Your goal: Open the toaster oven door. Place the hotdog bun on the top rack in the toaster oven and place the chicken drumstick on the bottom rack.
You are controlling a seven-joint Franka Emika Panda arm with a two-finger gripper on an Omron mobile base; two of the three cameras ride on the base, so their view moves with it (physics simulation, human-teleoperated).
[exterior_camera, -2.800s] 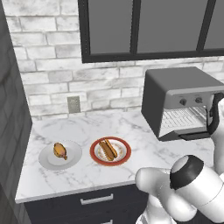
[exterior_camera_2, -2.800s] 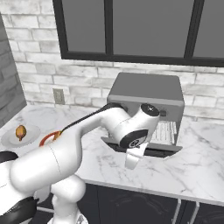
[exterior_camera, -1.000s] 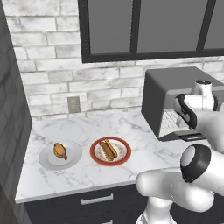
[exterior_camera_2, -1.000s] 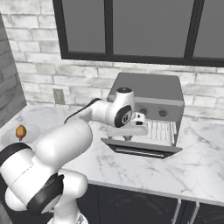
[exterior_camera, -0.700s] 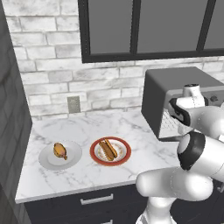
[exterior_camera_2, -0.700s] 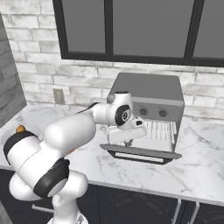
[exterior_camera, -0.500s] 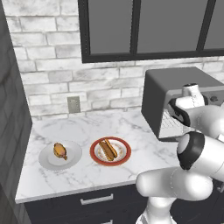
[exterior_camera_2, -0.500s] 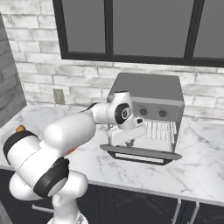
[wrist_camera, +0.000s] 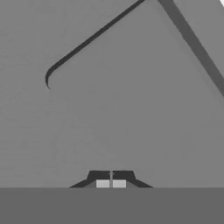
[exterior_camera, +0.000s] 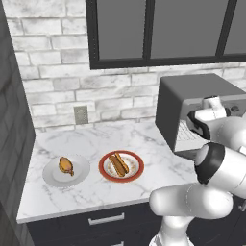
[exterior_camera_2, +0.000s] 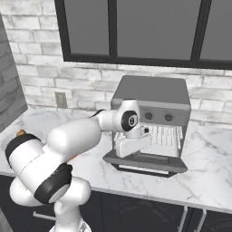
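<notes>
The toaster oven (exterior_camera_2: 152, 115) stood at the right end of the marble counter (exterior_camera: 96, 144), its door (exterior_camera_2: 147, 161) only partly lowered, wire racks visible inside. The gripper (wrist_camera: 110, 180) was pinched fully closed, holding nothing, directly over the door's grey inner face. The hotdog bun (exterior_camera: 118, 164) lay on a red-rimmed plate (exterior_camera: 106, 173), well to the left of the hand. The chicken drumstick (exterior_camera: 65, 165) sat on a grey plate (exterior_camera: 79, 174) further left.
</notes>
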